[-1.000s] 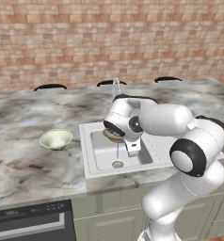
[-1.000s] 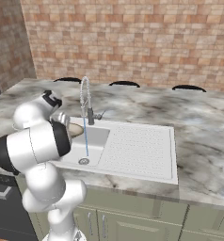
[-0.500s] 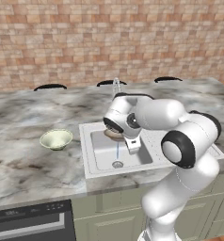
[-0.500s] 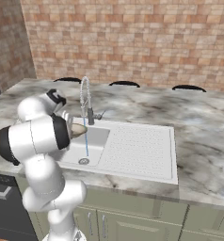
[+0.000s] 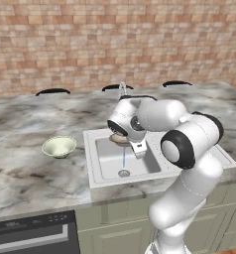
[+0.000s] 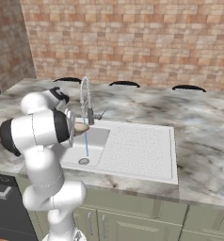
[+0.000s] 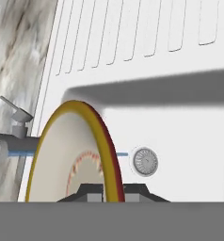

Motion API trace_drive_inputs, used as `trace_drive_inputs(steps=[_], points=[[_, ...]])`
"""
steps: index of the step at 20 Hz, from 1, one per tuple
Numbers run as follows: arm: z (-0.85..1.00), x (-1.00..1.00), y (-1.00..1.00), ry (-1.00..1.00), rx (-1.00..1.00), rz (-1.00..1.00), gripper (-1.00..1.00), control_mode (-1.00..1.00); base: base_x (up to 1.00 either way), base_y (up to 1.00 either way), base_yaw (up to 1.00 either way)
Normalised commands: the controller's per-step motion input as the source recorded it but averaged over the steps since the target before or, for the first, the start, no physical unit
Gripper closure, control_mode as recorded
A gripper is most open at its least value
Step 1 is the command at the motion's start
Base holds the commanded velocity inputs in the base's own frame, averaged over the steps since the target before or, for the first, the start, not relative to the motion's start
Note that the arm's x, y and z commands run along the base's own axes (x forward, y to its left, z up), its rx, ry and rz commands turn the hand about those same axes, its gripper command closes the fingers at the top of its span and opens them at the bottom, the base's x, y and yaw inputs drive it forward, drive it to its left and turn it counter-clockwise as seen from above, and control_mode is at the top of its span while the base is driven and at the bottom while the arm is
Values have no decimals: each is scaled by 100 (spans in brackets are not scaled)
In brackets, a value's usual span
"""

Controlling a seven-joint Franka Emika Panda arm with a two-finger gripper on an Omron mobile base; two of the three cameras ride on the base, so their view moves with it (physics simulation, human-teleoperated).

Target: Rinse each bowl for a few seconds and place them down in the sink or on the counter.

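Note:
My gripper (image 7: 111, 190) is shut on the rim of the shallow bowl (image 7: 71, 155), which has a tan-orange rim and a beige inside. I hold it on edge over the sink (image 5: 110, 163) basin. In the left base view the bowl (image 5: 119, 139) sits under my hand, and in the right base view it (image 6: 81, 127) is just beside the faucet (image 6: 85, 94). A thin blue water stream (image 5: 123, 158) falls to the drain (image 5: 123, 173) and passes behind the bowl in the hand view. The pale green bowl (image 5: 59, 147) stands upright on the counter (image 5: 21, 173), left of the sink.
The ribbed draining board (image 6: 142, 146) lies to the right of the basin. The faucet's lever (image 7: 15, 113) sticks out near the held bowl. A brick wall runs behind the counter, and pale green cabinet fronts and an appliance panel (image 5: 30, 225) sit below it.
The arm's elbow has shifted slightly up and in toward the sink. The held bowl has stayed over the basin by the stream, and the green bowl has not moved.

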Motion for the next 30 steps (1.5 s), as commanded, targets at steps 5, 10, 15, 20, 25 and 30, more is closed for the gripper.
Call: trace_drive_inputs(steps=[5, 10, 15, 20, 25, 30], points=[[-5, 26, 9, 0, -10, -1, 100, -100, 0, 0, 0], [-5, 9, 13, 0, -11, -2, 100, -100, 0, 0, 0], [-8, 8, 15, 0, -10, -2, 100, -100, 0, 0, 0], [-1, 1, 1, 0, -9, -2, 100, -100, 0, 0, 0], [-13, 43, 0, 1, -8, -4, 100, -100, 0, 0, 0], [-18, 43, 13, 0, -8, -4, 100, -100, 0, 0, 0]])
